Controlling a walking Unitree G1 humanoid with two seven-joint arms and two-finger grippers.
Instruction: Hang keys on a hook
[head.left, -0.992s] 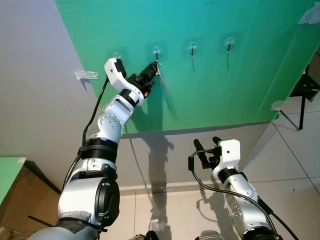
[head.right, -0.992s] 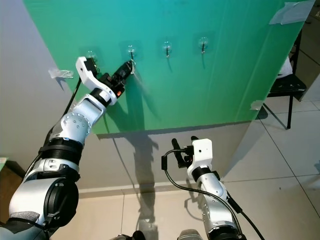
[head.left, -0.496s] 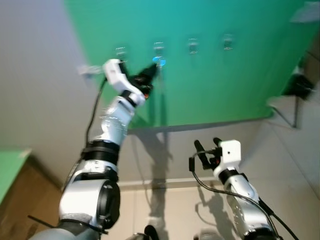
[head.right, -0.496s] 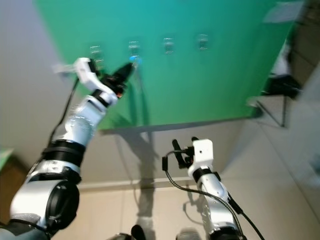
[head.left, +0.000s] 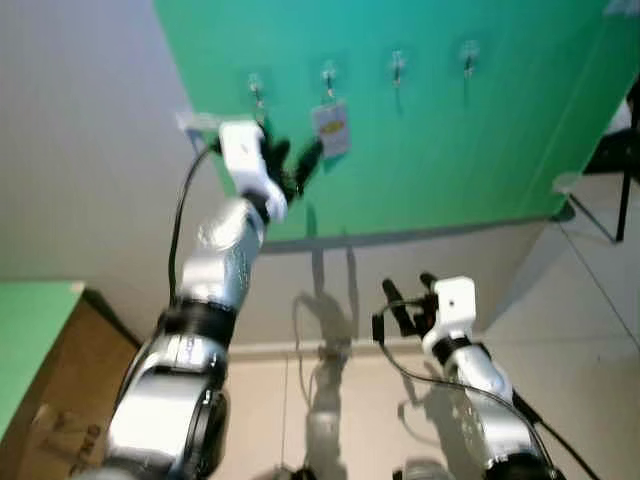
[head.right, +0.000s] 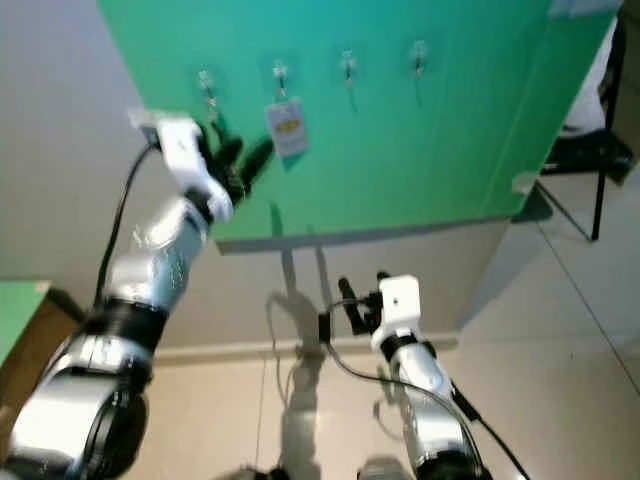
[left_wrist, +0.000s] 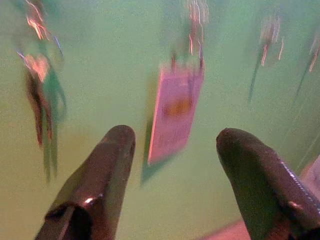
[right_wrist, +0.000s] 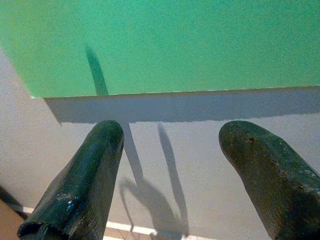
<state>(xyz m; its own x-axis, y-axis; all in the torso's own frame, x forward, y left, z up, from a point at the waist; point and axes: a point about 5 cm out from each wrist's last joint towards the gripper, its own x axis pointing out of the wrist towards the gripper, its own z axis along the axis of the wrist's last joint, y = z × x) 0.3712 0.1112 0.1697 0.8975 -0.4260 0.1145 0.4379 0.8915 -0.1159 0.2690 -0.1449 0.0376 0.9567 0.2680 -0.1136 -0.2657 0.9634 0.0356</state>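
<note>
The keys with their white tag (head.left: 332, 125) hang from the second hook from the left (head.left: 328, 72) on the green board (head.left: 450, 150). In the left wrist view the tag (left_wrist: 175, 112) dangles under that hook (left_wrist: 194, 20), blurred. My left gripper (head.left: 293, 160) is raised just below and left of the tag, open and holding nothing, with its two black fingers (left_wrist: 100, 185) spread apart. My right gripper (head.left: 408, 285) is held low in front of the grey wall, open and not holding anything (right_wrist: 165, 135).
Three other hooks (head.left: 257, 85) (head.left: 398, 65) (head.left: 468, 50) line the board, the two on the right bare. A taped scrap (head.left: 195, 120) is on the grey wall (head.left: 90, 180) on the left. A dark chair (head.left: 615, 160) stands at the right on the tiled floor (head.left: 590, 330). A green surface (head.left: 30, 330) lies at the lower left.
My left gripper has opened and drawn back from the hook, leaving the keys and tag hanging there. The camera has shifted; the right arm has moved too.
</note>
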